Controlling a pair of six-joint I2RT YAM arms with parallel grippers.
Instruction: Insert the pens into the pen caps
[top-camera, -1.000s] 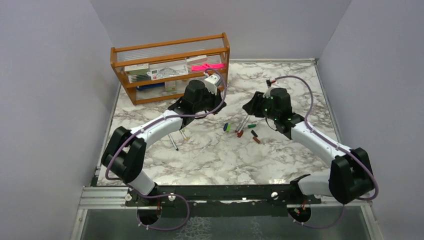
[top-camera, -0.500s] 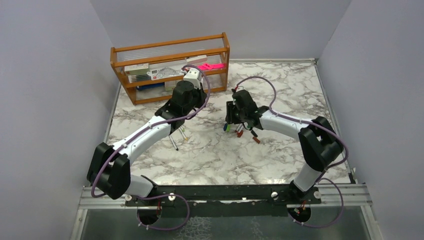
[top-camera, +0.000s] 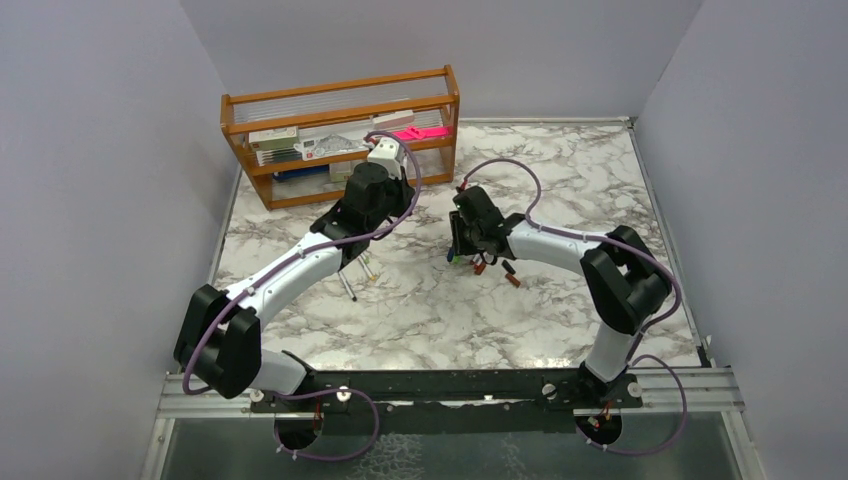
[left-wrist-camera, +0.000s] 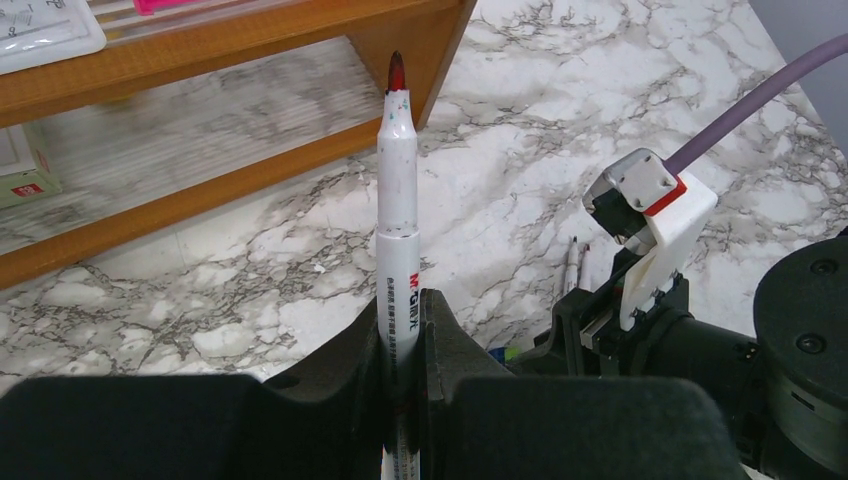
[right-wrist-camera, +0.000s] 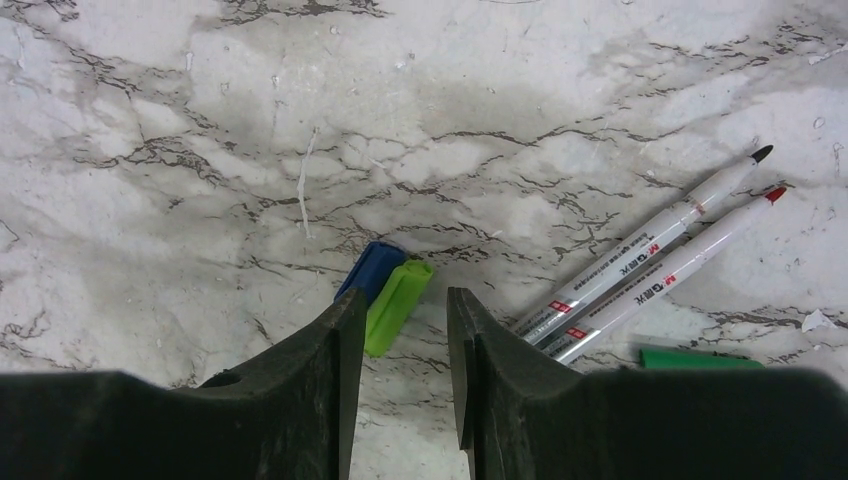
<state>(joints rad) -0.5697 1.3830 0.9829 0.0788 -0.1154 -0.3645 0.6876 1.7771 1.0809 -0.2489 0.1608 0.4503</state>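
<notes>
My left gripper (left-wrist-camera: 404, 300) is shut on a white pen (left-wrist-camera: 397, 200) with a red tip, held upright in front of the wooden rack; it also shows in the top view (top-camera: 375, 195). My right gripper (right-wrist-camera: 405, 300) is open, low over the table, with a green cap (right-wrist-camera: 397, 307) between its fingertips and a blue cap (right-wrist-camera: 368, 270) beside the left finger. Two white pens (right-wrist-camera: 650, 265), one black-tipped and one red-tipped, lie side by side to the right, with a green pen end (right-wrist-camera: 690, 357) below them. Red caps (top-camera: 512, 280) lie near the right gripper (top-camera: 462, 240).
A wooden rack (top-camera: 340, 130) with boxes and a pink item stands at the back left. Thin pale pens lie under the left arm. The right arm's wrist and purple cable (left-wrist-camera: 740, 110) show at the right of the left wrist view.
The right arm has swung left and down over the green and blue caps. The left gripper has drawn back a little to the left with its pen.
</notes>
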